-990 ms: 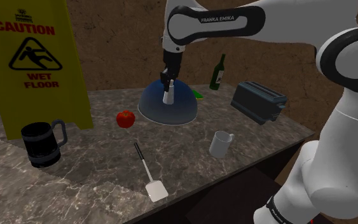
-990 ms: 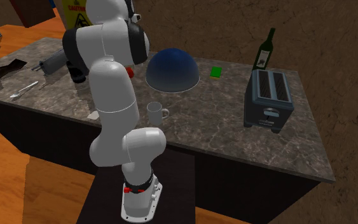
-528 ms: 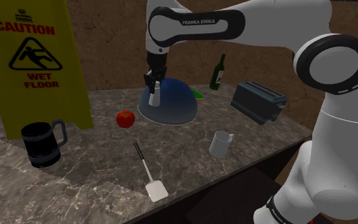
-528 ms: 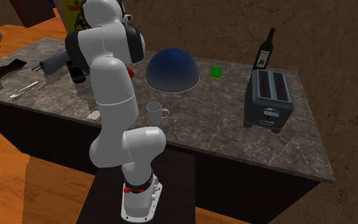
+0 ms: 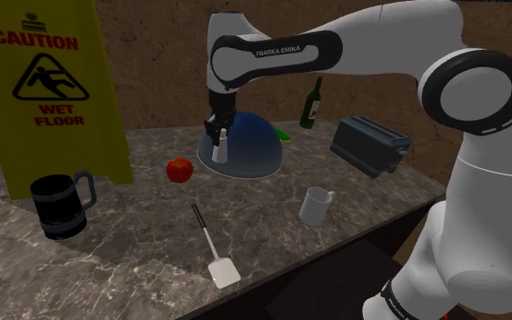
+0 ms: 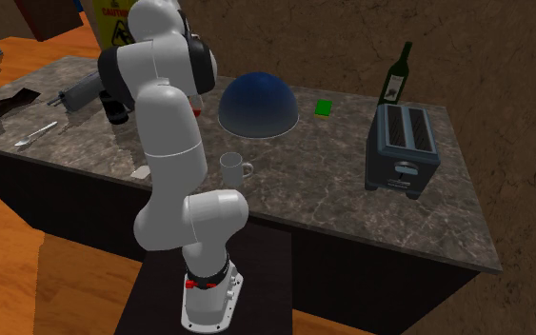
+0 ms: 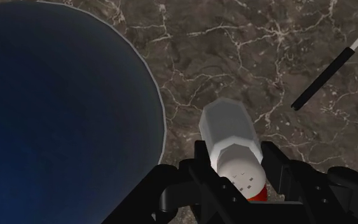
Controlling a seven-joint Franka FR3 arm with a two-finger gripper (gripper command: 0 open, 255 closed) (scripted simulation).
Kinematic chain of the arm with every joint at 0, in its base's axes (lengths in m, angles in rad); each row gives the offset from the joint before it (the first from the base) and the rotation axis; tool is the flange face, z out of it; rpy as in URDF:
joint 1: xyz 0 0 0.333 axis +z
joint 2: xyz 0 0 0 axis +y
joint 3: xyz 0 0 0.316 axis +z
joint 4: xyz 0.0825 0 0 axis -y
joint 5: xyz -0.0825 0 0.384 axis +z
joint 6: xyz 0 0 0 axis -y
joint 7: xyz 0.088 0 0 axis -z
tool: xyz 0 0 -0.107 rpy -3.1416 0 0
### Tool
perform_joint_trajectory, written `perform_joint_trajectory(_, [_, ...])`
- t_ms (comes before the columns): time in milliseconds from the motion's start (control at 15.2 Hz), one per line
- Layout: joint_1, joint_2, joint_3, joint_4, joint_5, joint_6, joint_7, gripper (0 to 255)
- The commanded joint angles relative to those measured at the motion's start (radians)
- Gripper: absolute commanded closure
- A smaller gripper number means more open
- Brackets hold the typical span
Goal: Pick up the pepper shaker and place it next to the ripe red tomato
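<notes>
Shoulder view, from left to right. A yellow wet-floor caution sign (image 5: 46, 91) is standing at the far left of the dark, white-veined marble bench (image 5: 135, 273), with a black mug (image 5: 60, 207) sitting in front of it. The glossy, rounded red tomato (image 5: 180, 169) is resting on the bench. A spatula (image 5: 214, 247) with a thin black handle and a flat white blade is lying nearer the camera.

Near the tomato, on its right in this view, the black jaws are reaching down and grasping the pepper shaker (image 5: 219, 149) by its top. The shaker is hanging below them in front of the left edge of a smooth dark-blue dome (image 5: 249, 150). Whether its base is touching the bench cannot be told.

In the wrist view the shaker (image 7: 231, 137) is showing as a white, faceted cylinder. Its perforated cap is lying between the two fingers, and its long axis is running along the jaws, base pointing away toward the marble beside the dome's pale rim (image 7: 163, 121).

Further right, a green wine bottle (image 5: 312, 103) is standing at the back, a white mug (image 5: 316, 205) nearer the front, and a boxy grey-blue toaster (image 5: 369, 144) last.
</notes>
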Motion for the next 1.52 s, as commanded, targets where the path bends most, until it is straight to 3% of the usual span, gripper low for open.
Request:
perform_joint_trajectory(0, [0.000,0.002,0.000,-0.022,-0.001,0.025,0.002,255])
perform_joint_trajectory(1452, [-0.002,0.083,-0.001,-0.185,-0.006,0.268,0.023,255])
